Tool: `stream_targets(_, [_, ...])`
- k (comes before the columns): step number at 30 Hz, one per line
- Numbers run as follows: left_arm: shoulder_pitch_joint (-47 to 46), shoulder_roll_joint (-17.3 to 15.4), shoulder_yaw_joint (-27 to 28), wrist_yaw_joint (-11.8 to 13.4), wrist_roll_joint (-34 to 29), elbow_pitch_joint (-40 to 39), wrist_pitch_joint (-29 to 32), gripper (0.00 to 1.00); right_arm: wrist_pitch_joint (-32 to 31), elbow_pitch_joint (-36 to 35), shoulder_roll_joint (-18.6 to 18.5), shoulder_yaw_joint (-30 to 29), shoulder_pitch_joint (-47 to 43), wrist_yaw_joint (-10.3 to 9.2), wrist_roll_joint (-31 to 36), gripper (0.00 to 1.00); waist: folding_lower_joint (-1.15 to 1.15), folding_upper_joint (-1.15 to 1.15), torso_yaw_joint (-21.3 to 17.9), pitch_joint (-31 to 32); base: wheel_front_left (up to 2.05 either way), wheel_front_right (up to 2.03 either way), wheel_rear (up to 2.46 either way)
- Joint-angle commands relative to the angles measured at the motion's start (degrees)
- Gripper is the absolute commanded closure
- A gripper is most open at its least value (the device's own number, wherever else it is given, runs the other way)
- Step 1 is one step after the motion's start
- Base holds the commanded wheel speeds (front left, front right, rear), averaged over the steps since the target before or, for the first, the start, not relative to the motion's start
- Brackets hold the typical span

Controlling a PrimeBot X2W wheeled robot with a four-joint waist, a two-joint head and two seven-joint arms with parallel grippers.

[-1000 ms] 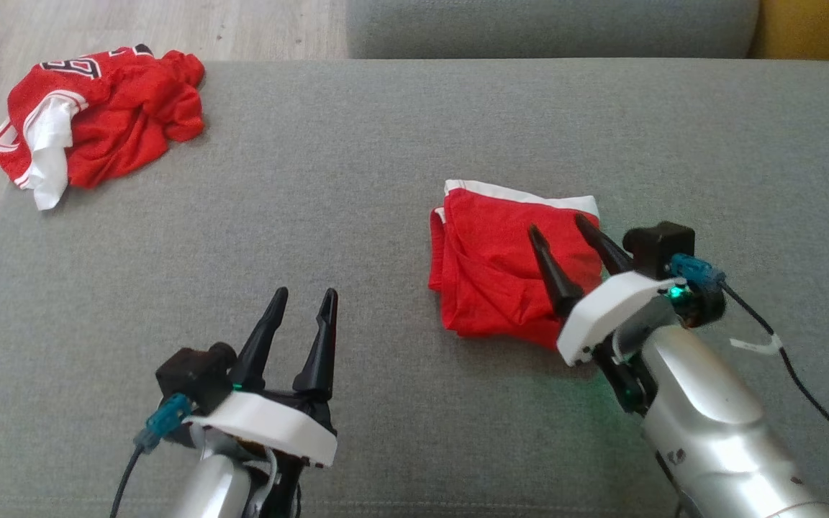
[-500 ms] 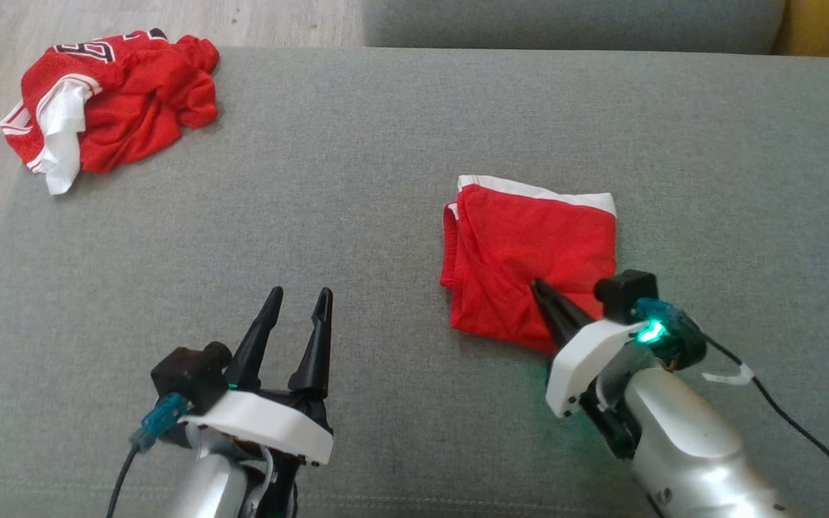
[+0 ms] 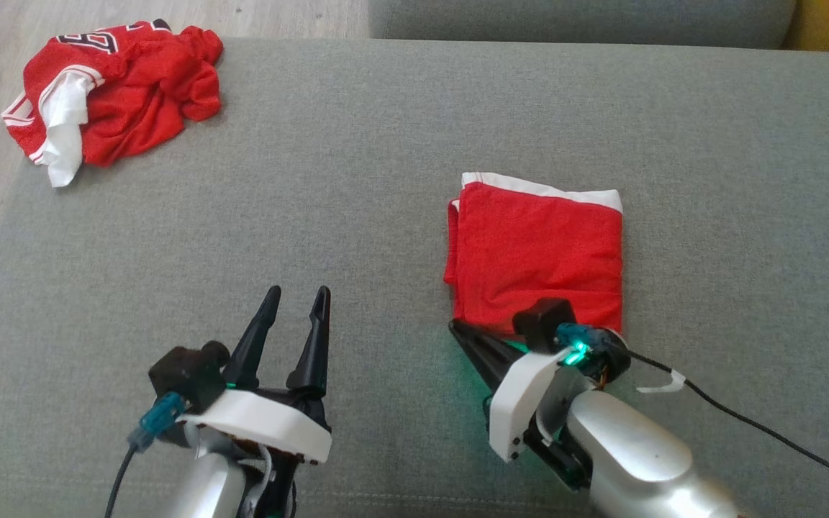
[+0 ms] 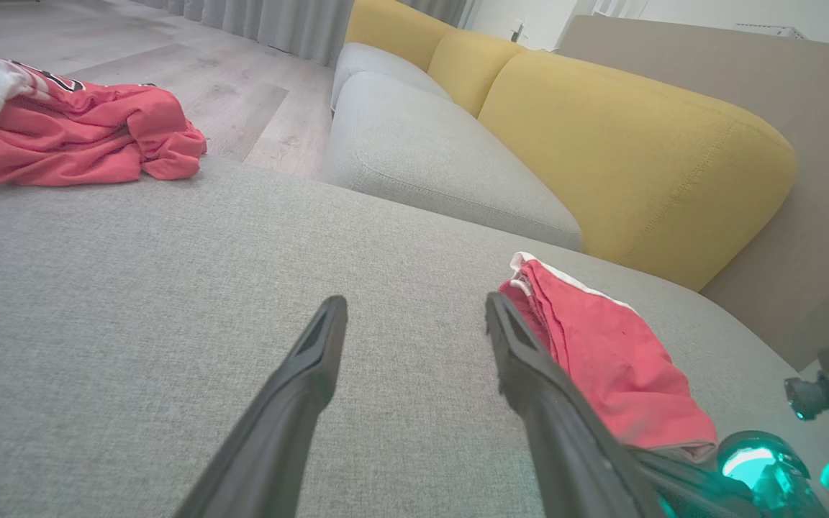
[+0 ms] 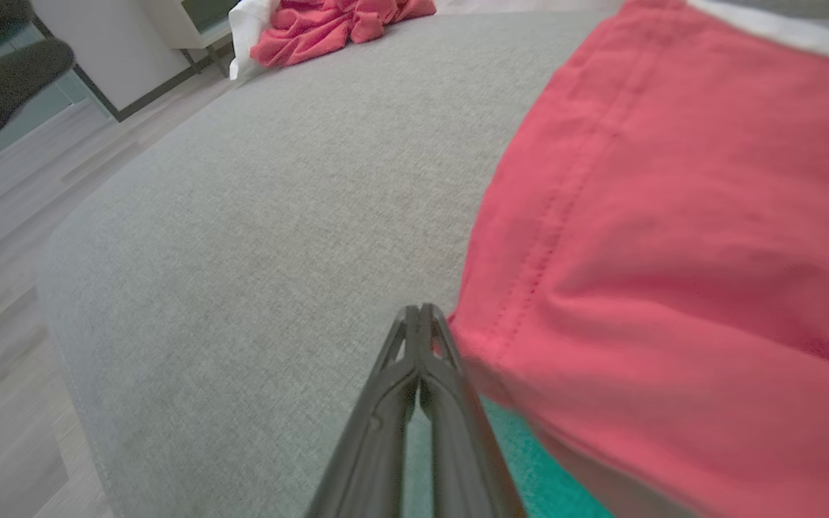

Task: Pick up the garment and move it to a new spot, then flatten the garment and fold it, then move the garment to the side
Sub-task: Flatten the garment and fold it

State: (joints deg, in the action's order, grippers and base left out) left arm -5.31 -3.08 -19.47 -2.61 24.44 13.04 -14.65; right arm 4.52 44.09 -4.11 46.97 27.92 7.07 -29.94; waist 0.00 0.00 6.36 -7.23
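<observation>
Now we see the right gripper (image 3: 455,328) drawn back from atop the folded red garment with a white waistband (image 3: 537,259) to its near left corner. Its two dark fingers, spread a second ago, are pressed together with no cloth visible between them. The garment lies smoother than before, a neat rectangle right of centre on the grey fabric sofa cushion (image 3: 357,180). The left gripper (image 3: 299,290) hovers spread and empty, well apart. A crumpled red-and-white jersey (image 3: 119,93) rests at the far left corner. We judge the smoothing stroke finished; moving the garment aside remains.
</observation>
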Motion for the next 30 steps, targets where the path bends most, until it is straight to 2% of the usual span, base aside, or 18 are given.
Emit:
stream_targets(1, [-2.5, 0.1, 2.2, -0.3, 0.0, -1.7, -0.3, 0.0, 0.3, -1.4, 1.2, 0.9, 0.7, 0.42, -0.6, 1.0, 0.0, 0.0, -0.1, 0.0, 0.0, 0.0, 0.0])
stream_targets(6, [-2.5, 0.1, 2.7, -0.2, 0.0, -1.5, -0.3, 0.0, 2.5, -1.3, 1.2, 2.1, 2.1, 0.42, -2.4, 1.0, 0.0, 0.0, -0.7, 0.2, 0.0, 0.0, 0.0])
stream_targets(7, [-2.5, 0.1, 2.9, -0.2, -0.1, -1.4, -0.3, 0.0, 3.3, -1.4, 1.2, 1.8, 2.5, 0.42, -2.4, 0.9, 0.0, 0.0, -0.9, 0.3, 0.0, 0.0, 0.0])
stream_targets(8, [-2.5, 0.1, 3.1, -0.2, -0.1, -1.4, -0.3, 0.0, 4.3, -1.3, 1.2, 1.3, 2.9, 0.42, -2.4, 0.7, 0.0, 0.0, -1.2, 0.3, 0.0, 0.0, 0.0])
stream_targets(9, [-2.5, 0.1, 3.2, -0.2, -0.1, -1.3, -0.3, 0.0, 5.4, -1.2, 1.2, 0.6, 3.2, 0.42, -2.4, 0.54, 0.0, 0.0, -1.4, 0.4, 0.0, 0.0, 0.0])
stream_targets(10, [-2.5, 0.1, 3.4, -0.2, -0.2, -1.2, -0.3, 0.0, 6.3, -1.3, 1.2, -0.1, 3.5, 0.42, -2.5, 0.25, 0.0, 0.0, -1.6, 0.6, 0.0, 0.0, 0.0])
stream_targets(11, [-2.5, 0.1, 3.7, -0.1, -0.2, -1.1, -0.3, 0.0, 7.0, -1.4, 1.2, -0.9, 3.8, 0.42, -2.4, 0.0, 0.0, 0.0, -1.9, 0.7, 0.0, 0.0, 0.0])
stream_targets(16, [-3.0, -0.1, 5.2, 0.1, -0.8, -0.7, -0.3, 0.0, 9.6, -2.8, 1.2, -6.9, 4.0, 0.42, -1.3, 0.0, 0.0, 0.0, -3.0, 1.6, 0.0, 0.0, 0.0])
stream_targets(21, [-3.5, -0.3, 7.1, 0.6, -1.8, 0.3, -0.3, 0.0, 10.4, -5.0, 1.2, -15.9, 2.5, 0.42, 3.6, 0.0, 0.0, 0.0, -4.0, 2.3, 0.0, 0.0, 0.0])
stream_targets(27, [-3.1, -0.2, 9.0, 1.1, -3.2, 1.0, -0.3, 0.0, 10.5, -12.3, 1.2, -28.1, -3.6, 0.42, 10.0, 0.0, 0.0, 0.0, -4.5, 3.1, 0.0, 0.0, 0.0])
stream_targets(30, [-2.7, -0.1, 9.6, 1.1, -3.7, 1.3, -0.3, 0.0, 10.5, -14.6, 1.2, -31.5, -6.4, 0.42, 11.8, 0.0, 0.0, 0.0, -4.6, 3.3, 0.0, 0.0, 0.0])
